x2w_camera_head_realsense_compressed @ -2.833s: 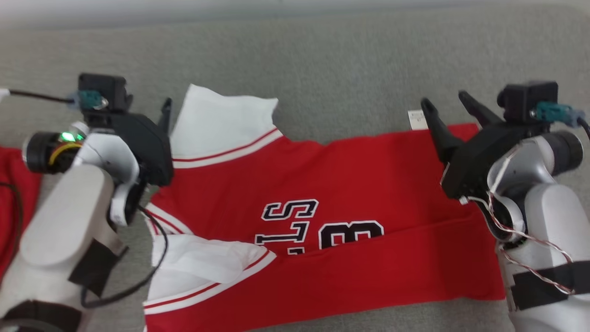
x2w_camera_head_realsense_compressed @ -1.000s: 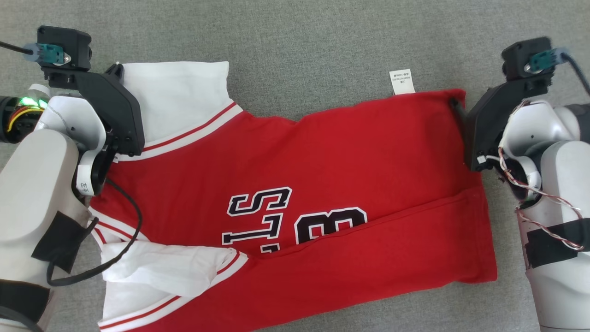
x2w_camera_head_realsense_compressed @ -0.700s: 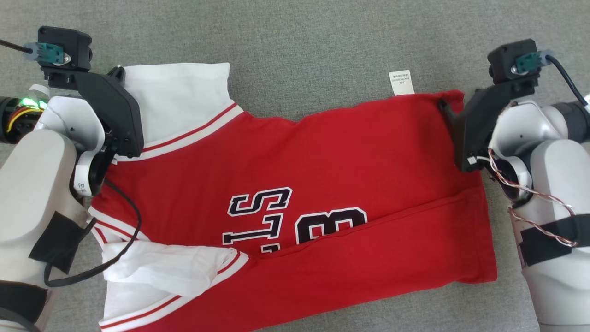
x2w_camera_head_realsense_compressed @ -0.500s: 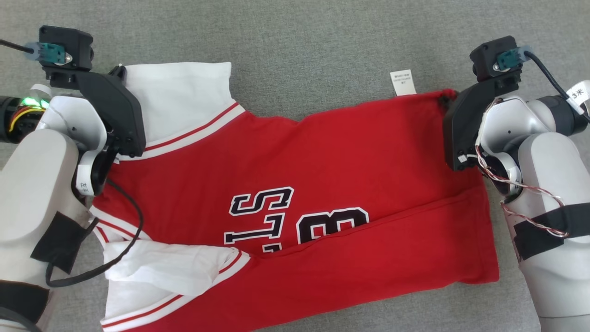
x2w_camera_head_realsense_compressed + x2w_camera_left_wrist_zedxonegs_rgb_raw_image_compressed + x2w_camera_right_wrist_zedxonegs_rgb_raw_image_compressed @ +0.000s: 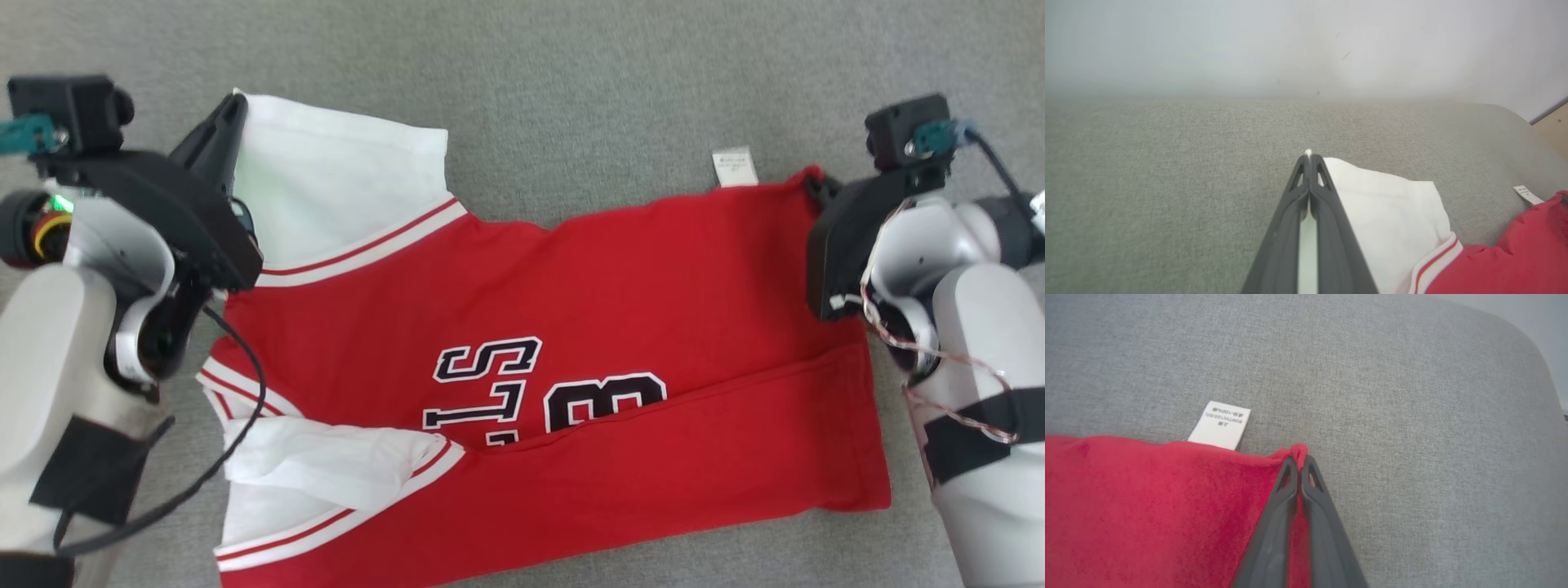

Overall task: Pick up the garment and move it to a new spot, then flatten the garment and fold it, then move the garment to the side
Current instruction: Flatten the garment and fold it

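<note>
As the right pincer (image 5: pixel 1298 459) gripped the garment (image 5: pixel 571 310) by its red corner just right of the care label (image 5: pixel 1220 424) and the left pincer (image 5: pixel 1308 157) its white sleeve (image 5: pixel 1384 204) far left, the rest lay spread nearside. A clean fold seemed to need both lifted level, taut.

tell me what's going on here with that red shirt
A two-armed robot is folding a red jersey on a grey fabric surface. Its left hand is shut on the far corner of a white sleeve, its right hand on the far hem corner beside the care label. The near edge is already folded over the lettering, so the far edge probably goes next.
</note>
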Tool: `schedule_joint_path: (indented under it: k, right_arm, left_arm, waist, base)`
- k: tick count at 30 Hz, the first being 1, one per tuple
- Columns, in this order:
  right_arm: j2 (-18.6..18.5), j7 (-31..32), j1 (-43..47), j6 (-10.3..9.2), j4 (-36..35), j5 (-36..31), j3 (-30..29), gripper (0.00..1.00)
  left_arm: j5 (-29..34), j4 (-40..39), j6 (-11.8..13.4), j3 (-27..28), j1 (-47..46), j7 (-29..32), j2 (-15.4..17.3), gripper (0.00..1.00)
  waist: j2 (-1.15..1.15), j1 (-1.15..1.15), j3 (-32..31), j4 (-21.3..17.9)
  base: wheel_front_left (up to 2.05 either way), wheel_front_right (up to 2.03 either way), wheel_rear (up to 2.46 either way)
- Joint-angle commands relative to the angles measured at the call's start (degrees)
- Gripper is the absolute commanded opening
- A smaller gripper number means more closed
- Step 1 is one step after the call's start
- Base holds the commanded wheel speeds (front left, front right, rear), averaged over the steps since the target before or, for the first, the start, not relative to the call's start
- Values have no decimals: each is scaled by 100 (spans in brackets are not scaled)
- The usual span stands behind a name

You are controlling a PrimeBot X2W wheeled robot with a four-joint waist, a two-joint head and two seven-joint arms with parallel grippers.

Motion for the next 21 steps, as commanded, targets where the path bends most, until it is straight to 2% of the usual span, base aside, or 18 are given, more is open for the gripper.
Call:
schedule_joint_path:
  k: [1,8,16,21]
  right_arm:
    - [-6,-62,195,6,-20,112,31,0]
    - [-192,-247,649,6,-69,206,233,0]
    - [-663,-498,1143,6,10,69,436,0]
    - [-911,-463,1333,5,112,55,605,0]
  left_arm:
    - [-191,-160,-52,72,274,-63,-11,0]
    - [-536,-1010,-108,148,1268,-212,-19,0]
    - [-922,-2236,66,310,2836,-440,43,0]
    - [-1041,-2645,204,282,3658,-621,-74,0]
  waist:
    - [0,0,-266,150]
    - [0,0,-770,287]
    - [0,0,-1220,532]
    - [0,0,-1381,704]
  base:
    - [0,0,0]
    - [0,0,0]
    - [0,0,0]
    - [0,0,0]
